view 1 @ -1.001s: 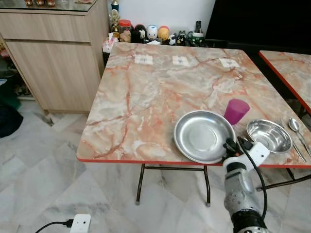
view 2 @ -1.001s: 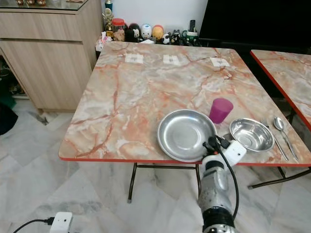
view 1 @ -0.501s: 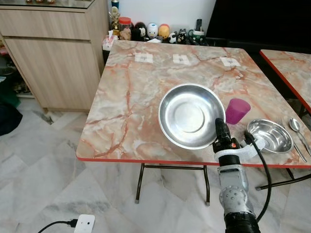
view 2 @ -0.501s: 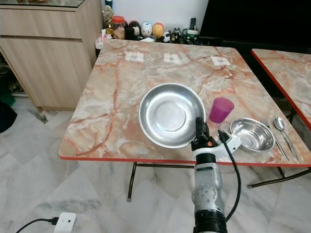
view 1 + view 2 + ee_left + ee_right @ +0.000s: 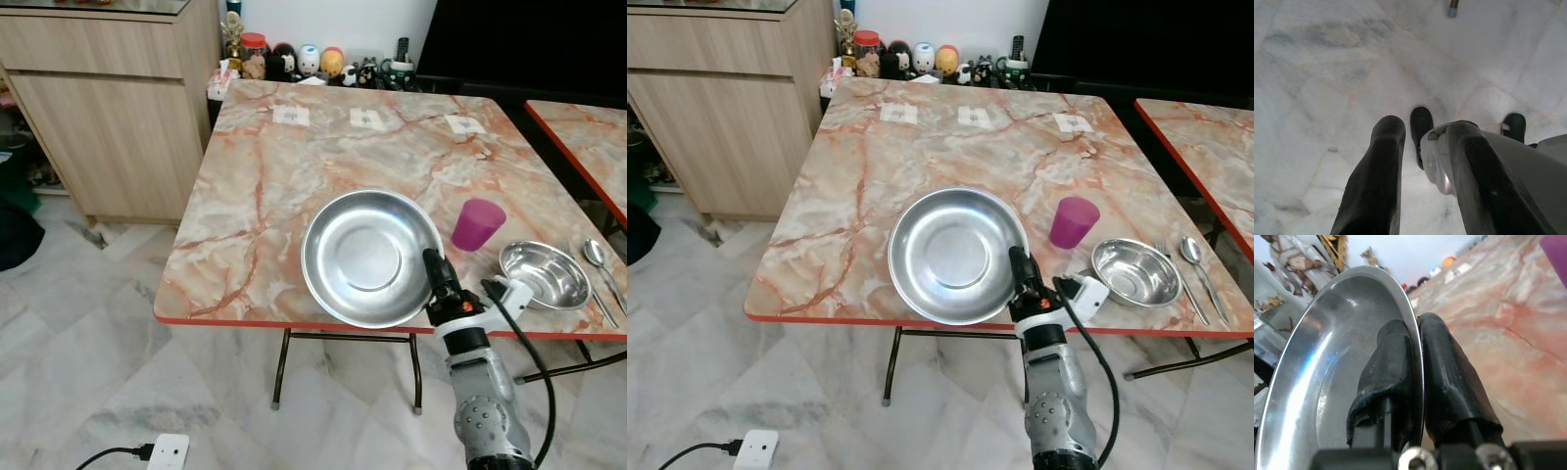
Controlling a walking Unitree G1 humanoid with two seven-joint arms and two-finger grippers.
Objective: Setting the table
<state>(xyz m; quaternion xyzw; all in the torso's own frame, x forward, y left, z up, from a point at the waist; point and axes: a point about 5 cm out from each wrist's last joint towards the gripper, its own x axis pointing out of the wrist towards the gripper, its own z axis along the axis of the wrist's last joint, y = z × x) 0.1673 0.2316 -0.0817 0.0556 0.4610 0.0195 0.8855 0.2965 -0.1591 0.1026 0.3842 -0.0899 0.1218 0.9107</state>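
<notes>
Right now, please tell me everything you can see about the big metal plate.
The plate is round, shiny steel with a flat centre and a raised, sloping rim. It is empty. The right gripper pinches its near right rim, one finger inside, one outside. It is tilted, raised over the front edge of the marble table, left of the purple cup.

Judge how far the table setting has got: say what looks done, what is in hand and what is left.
Looks done: the small steel bowl, purple cup, fork and spoon already lie on the marble table, at its right side. In hand: the right end effector is shut on the rim of the large steel plate, held tilted near the front edge. Left: setting the plate down flat and letting go.
</notes>
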